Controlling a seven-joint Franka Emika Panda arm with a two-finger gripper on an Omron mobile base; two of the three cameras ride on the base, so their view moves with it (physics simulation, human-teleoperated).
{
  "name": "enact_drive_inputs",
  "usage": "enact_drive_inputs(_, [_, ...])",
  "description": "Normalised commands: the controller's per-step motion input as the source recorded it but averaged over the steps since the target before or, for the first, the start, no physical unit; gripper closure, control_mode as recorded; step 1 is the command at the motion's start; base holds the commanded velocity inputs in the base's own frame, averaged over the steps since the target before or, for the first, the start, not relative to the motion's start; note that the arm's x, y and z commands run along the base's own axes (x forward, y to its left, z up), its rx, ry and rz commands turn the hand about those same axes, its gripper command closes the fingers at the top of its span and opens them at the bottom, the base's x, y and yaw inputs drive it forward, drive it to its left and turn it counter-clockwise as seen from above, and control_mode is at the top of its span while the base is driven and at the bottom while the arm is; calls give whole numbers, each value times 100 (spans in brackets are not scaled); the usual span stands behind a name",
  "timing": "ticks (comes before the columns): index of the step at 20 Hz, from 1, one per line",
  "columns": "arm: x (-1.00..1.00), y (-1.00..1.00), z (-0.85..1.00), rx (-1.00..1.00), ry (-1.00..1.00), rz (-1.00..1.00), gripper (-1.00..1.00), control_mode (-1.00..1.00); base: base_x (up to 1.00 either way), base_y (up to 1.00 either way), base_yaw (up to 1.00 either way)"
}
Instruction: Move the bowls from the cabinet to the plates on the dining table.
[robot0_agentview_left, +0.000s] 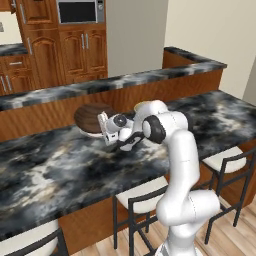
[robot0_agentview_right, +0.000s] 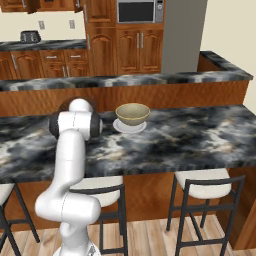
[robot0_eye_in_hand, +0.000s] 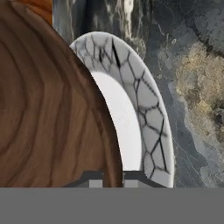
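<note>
- The end effector (robot0_agentview_left: 106, 131) is closed on the rim of the brown bowl (robot0_agentview_left: 92, 117); in the hand view its two tips (robot0_eye_in_hand: 113, 178) pinch the bowl's edge (robot0_eye_in_hand: 52, 109) at the bottom of the frame.
- The brown bowl sits low over the marble surface (robot0_agentview_left: 60, 170), toward its far side, close under the raised wooden back of the bar.
- In the hand view a plate (robot0_eye_in_hand: 140, 113) lies under the bowl, on the surface (robot0_eye_in_hand: 192, 87). It is pale with a crackled grey rim and a plain white centre, and only its right part shows past the bowl.
- Whether the brown bowl rests on that plate or is just above it cannot be told.
- From the right base view the arm's elbow hides this bowl almost fully; a dark sliver (robot0_agentview_right: 64, 104) shows behind the joint.
- The cream bowl (robot0_agentview_right: 132, 114) stands upright on a second plate (robot0_agentview_right: 129, 127) on the same surface (robot0_agentview_right: 190, 140), to the right of the arm and well apart from the brown one.
- In the left base view the cream bowl (robot0_agentview_left: 141, 105) shows as a small bit of rim behind the arm.
- Stools (robot0_agentview_right: 207, 187) with white seats and black frames stand along the near side of the surface.
- Wooden cabinets (robot0_agentview_right: 140, 50) with grey bar handles line the far wall, most doors shut, with a microwave (robot0_agentview_right: 139, 11) set above them.
- A toaster (robot0_agentview_right: 30, 36) stands on the far worktop at the left.
</note>
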Motion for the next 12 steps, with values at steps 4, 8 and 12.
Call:
enact_drive_inputs(4, [0, 12, 22, 4, 0, 5, -100, -100, 0, 0, 0])
enact_drive_inputs(8, [-67, -19, 41, 0, -4, 0, -100, -100, 0, 0, 0])
enact_drive_inputs(12, [-100, -45, 60, 0, -11, 0, -100, -100, 0, 0, 0])
